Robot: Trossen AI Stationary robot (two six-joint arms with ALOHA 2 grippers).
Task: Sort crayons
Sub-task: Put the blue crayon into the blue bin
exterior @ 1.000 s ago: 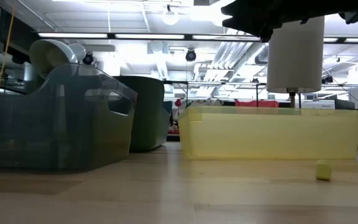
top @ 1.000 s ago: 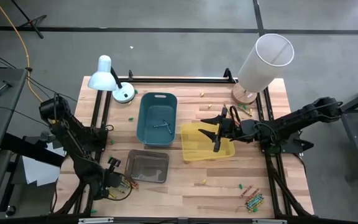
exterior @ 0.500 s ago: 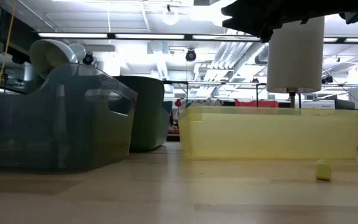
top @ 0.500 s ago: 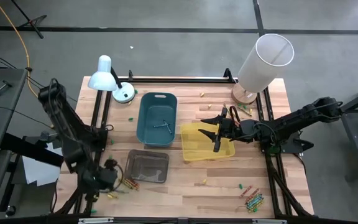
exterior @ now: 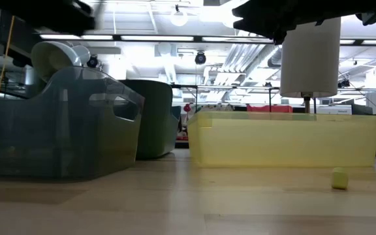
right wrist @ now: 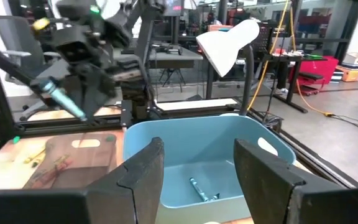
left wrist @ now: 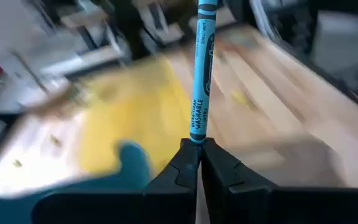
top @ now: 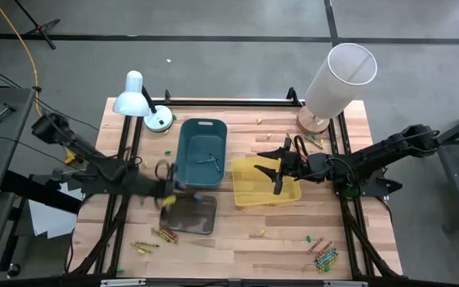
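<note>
- High view: left gripper point(top: 166, 191) blurred in mid-swing between the blue bin point(top: 202, 151) and the grey bin point(top: 190, 214).
- Left wrist view: fingertips point(left wrist: 188, 163) pinched tight on the end of a blue crayon point(left wrist: 202, 71), stick pointing straight out ahead of them.
- High view again: right gripper point(top: 279, 169) poised over the yellow bin point(top: 263, 183), fingers spread wide, nothing between them.
- Right wrist view: blue bin point(right wrist: 204, 146) seen past the parted fingers point(right wrist: 143, 168), two blue crayons point(right wrist: 199, 190) lying on its floor.
- Loose crayons point(top: 156, 238) scattered on the wooden table point(top: 237, 243) near the front-left corner, just beside the grey bin.
- Second bunch of crayons point(top: 323, 253) heaped at the table's front-right corner, well apart from the bins.
- White desk lamp point(top: 134, 97) at the back left; white cylinder lamp shade point(top: 339, 78) tilted at the back right.
- Low view: yellow bin point(exterior: 282, 139) beside the dark translucent bin point(exterior: 57, 127); small yellow block point(exterior: 339, 178) on the boards in front.
</note>
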